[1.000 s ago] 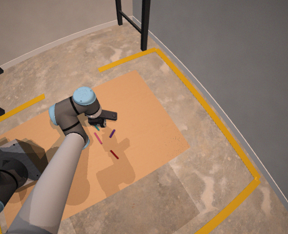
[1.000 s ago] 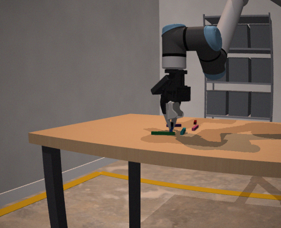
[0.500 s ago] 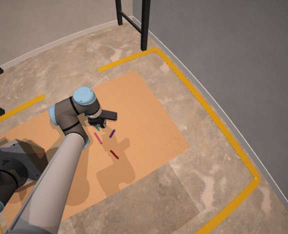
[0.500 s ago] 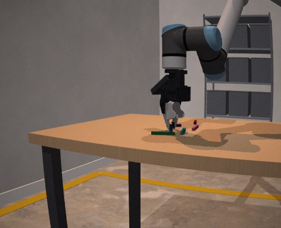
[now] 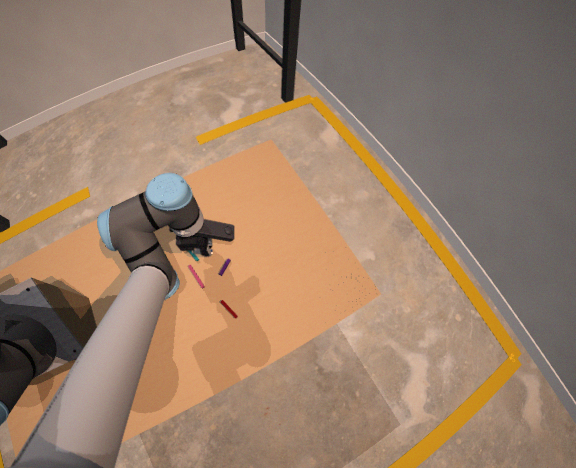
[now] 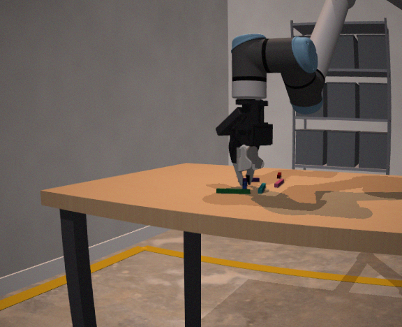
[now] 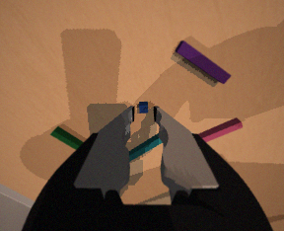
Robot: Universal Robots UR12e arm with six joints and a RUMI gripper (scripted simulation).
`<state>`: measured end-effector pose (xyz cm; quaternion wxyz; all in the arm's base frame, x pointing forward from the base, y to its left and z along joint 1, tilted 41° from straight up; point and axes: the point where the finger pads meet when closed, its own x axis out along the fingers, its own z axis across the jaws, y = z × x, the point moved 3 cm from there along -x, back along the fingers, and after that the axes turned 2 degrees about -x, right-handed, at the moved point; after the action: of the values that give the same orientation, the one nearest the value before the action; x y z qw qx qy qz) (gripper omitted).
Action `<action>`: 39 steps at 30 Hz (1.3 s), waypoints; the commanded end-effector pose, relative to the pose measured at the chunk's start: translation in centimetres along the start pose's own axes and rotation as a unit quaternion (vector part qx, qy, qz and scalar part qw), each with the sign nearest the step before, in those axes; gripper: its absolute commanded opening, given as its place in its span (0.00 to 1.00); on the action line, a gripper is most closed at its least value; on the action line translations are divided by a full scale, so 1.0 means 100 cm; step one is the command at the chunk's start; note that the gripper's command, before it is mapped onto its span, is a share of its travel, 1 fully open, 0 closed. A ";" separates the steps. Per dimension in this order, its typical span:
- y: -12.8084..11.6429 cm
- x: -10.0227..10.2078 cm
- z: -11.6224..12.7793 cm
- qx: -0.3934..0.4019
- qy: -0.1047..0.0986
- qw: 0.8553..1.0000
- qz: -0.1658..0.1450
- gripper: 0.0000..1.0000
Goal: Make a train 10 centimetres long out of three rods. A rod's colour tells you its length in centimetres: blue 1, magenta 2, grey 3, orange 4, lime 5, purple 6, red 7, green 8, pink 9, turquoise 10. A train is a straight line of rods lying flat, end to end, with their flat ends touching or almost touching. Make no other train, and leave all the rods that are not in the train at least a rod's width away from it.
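Note:
My gripper [image 7: 144,107] points straight down at the table, fingertips close to the top. A small blue rod [image 7: 143,107] lies between the fingertips with a slim gap on each side, so the fingers are slightly open and not pressing it. In the exterior view the blue rod [image 6: 244,182] rests on the table under the gripper [image 6: 245,177], next to the right end of the green rod [image 6: 233,191]. The green rod also shows in the wrist view [image 7: 66,137]. A turquoise rod [image 7: 145,148] lies under the fingers. A purple rod [image 7: 202,61] and a pink rod [image 7: 221,129] lie further off.
A red rod [image 5: 228,308] lies apart from the others, with the pink rod [image 5: 196,276] and purple rod [image 5: 224,266] between it and the gripper [image 5: 198,250]. The arm's base block [image 5: 36,312] stands at one table corner. A grey shelf [image 6: 342,95] stands behind the table.

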<state>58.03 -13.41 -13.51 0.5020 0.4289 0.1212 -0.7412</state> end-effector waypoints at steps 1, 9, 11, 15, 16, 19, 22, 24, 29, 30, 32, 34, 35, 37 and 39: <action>-0.001 -0.013 0.000 -0.001 0.000 1.000 0.001 0.14; 0.002 -0.042 0.000 0.001 0.001 1.000 0.003 0.14; 0.002 -0.053 -0.001 0.001 0.001 1.000 0.003 0.14; 0.002 -0.074 -0.001 0.001 0.001 1.000 0.003 0.14; 0.002 -0.078 -0.001 0.001 0.001 1.000 0.002 0.14; 0.002 -0.085 -0.001 0.001 0.001 1.000 0.002 0.14; 0.002 -0.089 -0.001 0.001 0.001 1.000 0.003 0.14; 0.002 -0.092 -0.001 0.001 0.001 1.000 0.003 0.14; 0.002 -0.092 -0.001 0.001 0.001 1.000 0.002 1.00; 0.001 -0.091 0.000 0.001 0.001 1.000 0.002 1.00; 0.001 -0.091 0.000 0.000 0.000 1.000 0.001 1.00; 0.000 -0.091 0.000 0.000 0.000 1.000 0.001 1.00; 0.000 -0.091 0.000 0.000 0.000 1.000 0.001 1.00; 0.000 -0.091 0.000 0.000 0.000 1.000 0.001 1.00; 0.001 -0.091 0.000 0.000 0.000 1.000 0.001 1.00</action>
<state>58.96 -7.75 -6.76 0.5023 0.4277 0.1212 -0.7416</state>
